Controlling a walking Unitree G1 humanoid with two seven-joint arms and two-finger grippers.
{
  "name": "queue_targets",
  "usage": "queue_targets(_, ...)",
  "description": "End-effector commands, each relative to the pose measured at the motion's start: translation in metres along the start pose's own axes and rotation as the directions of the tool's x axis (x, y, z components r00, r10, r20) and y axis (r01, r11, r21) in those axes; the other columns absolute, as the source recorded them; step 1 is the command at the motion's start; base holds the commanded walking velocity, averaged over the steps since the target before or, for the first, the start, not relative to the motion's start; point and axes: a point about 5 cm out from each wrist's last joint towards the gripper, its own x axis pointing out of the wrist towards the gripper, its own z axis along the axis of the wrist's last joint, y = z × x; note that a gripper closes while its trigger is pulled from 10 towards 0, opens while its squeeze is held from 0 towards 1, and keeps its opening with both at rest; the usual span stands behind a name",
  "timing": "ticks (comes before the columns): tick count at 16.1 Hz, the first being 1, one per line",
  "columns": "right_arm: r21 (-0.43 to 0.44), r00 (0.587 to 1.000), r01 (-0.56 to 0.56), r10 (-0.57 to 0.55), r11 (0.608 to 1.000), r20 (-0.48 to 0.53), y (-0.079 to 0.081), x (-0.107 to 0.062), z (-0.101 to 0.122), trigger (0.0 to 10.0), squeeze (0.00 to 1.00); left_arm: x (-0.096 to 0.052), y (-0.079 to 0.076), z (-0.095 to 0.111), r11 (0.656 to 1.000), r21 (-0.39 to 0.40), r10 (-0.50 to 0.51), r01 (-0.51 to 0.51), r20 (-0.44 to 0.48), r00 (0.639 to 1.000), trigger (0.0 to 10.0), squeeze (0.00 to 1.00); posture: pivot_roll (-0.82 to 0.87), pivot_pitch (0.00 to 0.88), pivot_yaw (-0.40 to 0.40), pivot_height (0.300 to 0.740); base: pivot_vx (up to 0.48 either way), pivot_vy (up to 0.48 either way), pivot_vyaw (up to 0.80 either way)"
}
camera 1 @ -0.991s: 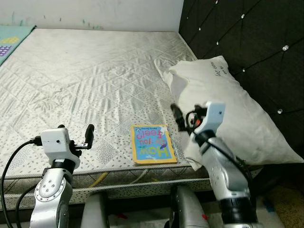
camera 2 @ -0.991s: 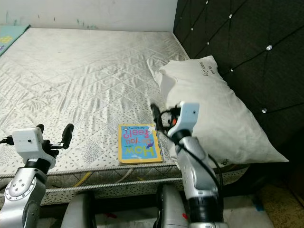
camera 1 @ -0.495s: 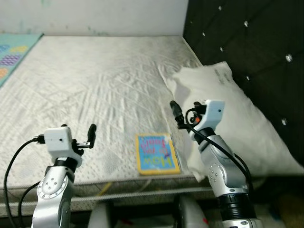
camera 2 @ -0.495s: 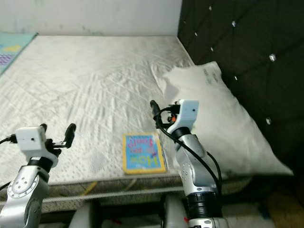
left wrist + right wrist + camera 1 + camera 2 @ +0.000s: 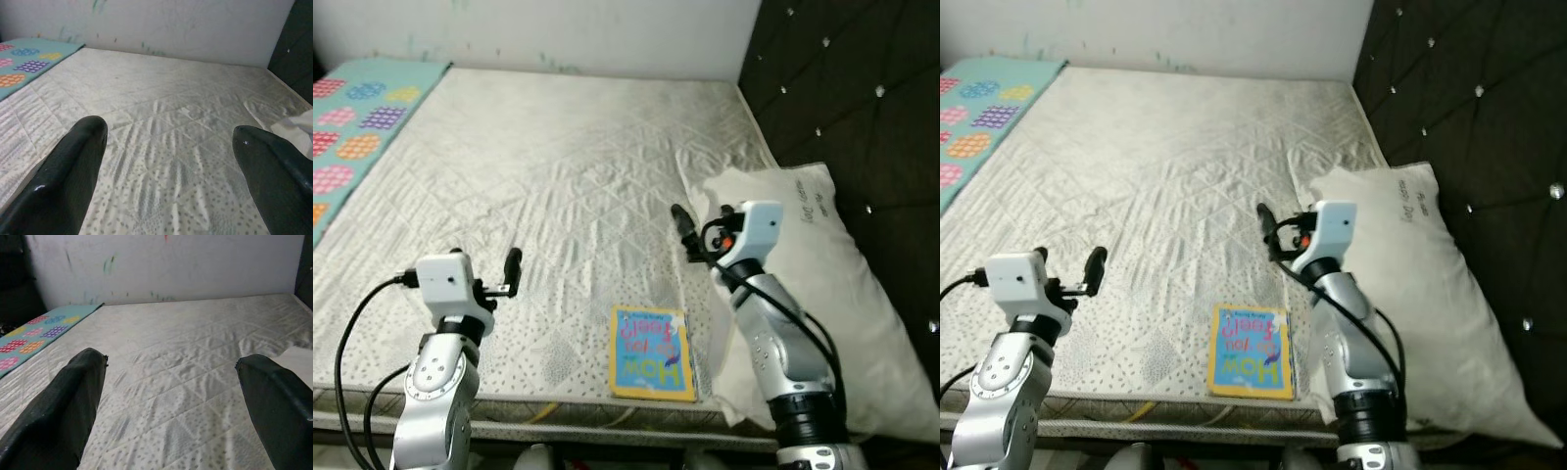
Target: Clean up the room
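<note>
The robot's right gripper (image 5: 682, 223) hangs in the air above the near right part of a mattress (image 5: 558, 186), its two black fingers (image 5: 73, 401) spread wide apart in the right wrist view and holding nothing. The left gripper (image 5: 512, 266) is likewise raised over the near left of the bed, fingers (image 5: 68, 171) parted wide in the left wrist view, also empty. Both silver arms rise from the bottom of the head camera's frame, each topped by a white camera block.

Between the two arms, close to the mattress's near edge, a children's book (image 5: 653, 353) lies flat with its cover up, a yellow border round a blue panel with pink and green lettering; the title looks like "How" plus other words, though it is too small to read with confidence. The book sits nearer the right arm and touches neither gripper.

Just right of the book, a large white pillow (image 5: 822, 284) leans against a black tufted headboard (image 5: 862, 88) studded with shiny buttons; grey script runs along the pillow's upper end. The mattress cover is pale, quilted in a diamond pattern and creased. At the far left, a teal mat (image 5: 357, 127) printed with coloured dotted shapes lies alongside the bed. A white wall (image 5: 558, 34) with faint marks closes the far side.
</note>
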Motion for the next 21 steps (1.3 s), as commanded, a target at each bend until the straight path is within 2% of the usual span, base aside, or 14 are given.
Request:
queue_targets(1, -0.003, 1.0, 0.02, -0.02, 1.0, 0.003, -0.003, 0.0, 0.001, 10.0, 0.0, 0.001, -0.001, -0.001, 1.0, -0.001, -0.002, 0.002, -0.006, 1.0, 10.0, 0.0, -0.05, 0.0, -0.03, 0.733, 0.0, 0.0, 0.0)
queue_targets(7, 0.016, 0.999, 0.04, -0.04, 0.999, -0.021, 0.004, -0.01, -0.012, 10.0, 0.0, 0.008, -0.009, 0.001, 1.0, 0.019, -0.02, 0.02, 0.007, 1.0, 10.0, 0.0, -0.05, 0.0, -0.025, 0.74, 0.0, 0.0, 0.0)
queue_targets(10, 0.0, 0.996, 0.078, -0.078, 0.997, -0.03, -0.002, -0.011, -0.015, 10.0, 0.0, 0.006, -0.01, -0.004, 0.998, -0.045, -0.037, 0.037, -0.018, 0.999, 10.0, 0.0, -0.05, 0.0, -0.028, 0.74, 0.0, 0.0, 0.0)
queue_targets(14, 0.007, 0.996, 0.082, -0.082, 0.997, -0.037, 0.0, -0.011, -0.016, 10.0, 0.0, 0.01, -0.011, -0.004, 0.997, -0.072, -0.021, 0.019, -0.018, 1.0, 10.0, 0.0, -0.05, 0.0, -0.027, 0.74, 0.0, 0.0, 0.0)
queue_targets(21, 0.003, 0.995, 0.087, -0.087, 0.996, -0.04, -0.001, -0.014, -0.017, 10.0, 0.0, 0.01, -0.012, -0.005, 0.994, -0.106, -0.016, 0.013, -0.026, 1.0, 10.0, 0.0, -0.05, 0.0, -0.031, 0.74, 0.0, 0.316, -0.07)
